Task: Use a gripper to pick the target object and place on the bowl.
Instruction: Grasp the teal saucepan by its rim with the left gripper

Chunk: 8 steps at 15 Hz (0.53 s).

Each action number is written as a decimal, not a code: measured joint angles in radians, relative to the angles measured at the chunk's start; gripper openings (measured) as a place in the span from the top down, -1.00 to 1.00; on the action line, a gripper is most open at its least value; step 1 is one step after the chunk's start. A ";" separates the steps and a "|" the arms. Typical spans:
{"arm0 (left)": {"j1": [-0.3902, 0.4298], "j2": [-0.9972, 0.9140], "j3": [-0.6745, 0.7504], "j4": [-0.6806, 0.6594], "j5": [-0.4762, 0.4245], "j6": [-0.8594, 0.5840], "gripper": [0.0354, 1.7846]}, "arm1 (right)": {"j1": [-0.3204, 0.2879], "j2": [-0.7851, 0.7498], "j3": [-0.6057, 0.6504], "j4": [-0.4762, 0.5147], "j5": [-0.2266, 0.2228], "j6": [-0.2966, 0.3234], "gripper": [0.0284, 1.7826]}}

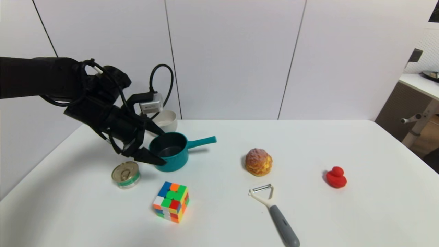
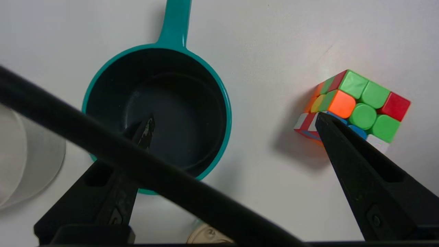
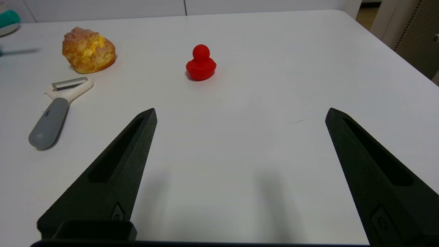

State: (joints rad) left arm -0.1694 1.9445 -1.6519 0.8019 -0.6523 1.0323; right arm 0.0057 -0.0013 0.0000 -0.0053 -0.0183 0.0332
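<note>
The teal saucepan (image 1: 171, 152) stands upright on the white table (image 1: 308, 144), its handle pointing to the right. My left gripper (image 1: 164, 147) is open and hovers at the pan's left rim. In the left wrist view the gripper (image 2: 234, 116) has one fingertip (image 2: 148, 127) over the saucepan's dark inside (image 2: 178, 113) and the other beside the pan, toward the cube. The off-white bowl (image 1: 168, 120) stands just behind the pan, partly hidden by the gripper; its edge also shows in the left wrist view (image 2: 20, 154). My right gripper (image 3: 241, 111) is open and empty above bare table, out of the head view.
A tin can (image 1: 126, 174) lies left of the pan and a colour cube (image 1: 170, 201) in front of it. A cream puff (image 1: 258, 162), a peeler (image 1: 274, 212) and a red duck (image 1: 336, 177) lie to the right. A desk (image 1: 418, 85) stands at the far right.
</note>
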 joint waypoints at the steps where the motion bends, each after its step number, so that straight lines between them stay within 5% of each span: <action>1: 0.000 0.018 0.000 -0.001 0.000 0.008 -0.89 | 0.000 0.000 0.000 0.000 0.000 0.000 -0.90; 8: 0.000 0.127 -0.008 -0.023 -0.003 0.034 -0.89 | 0.000 0.000 0.000 0.000 0.000 0.000 -0.90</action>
State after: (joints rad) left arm -0.1694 2.0715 -1.6596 0.7791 -0.6557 1.0666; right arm 0.0057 -0.0013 0.0000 -0.0057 -0.0183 0.0332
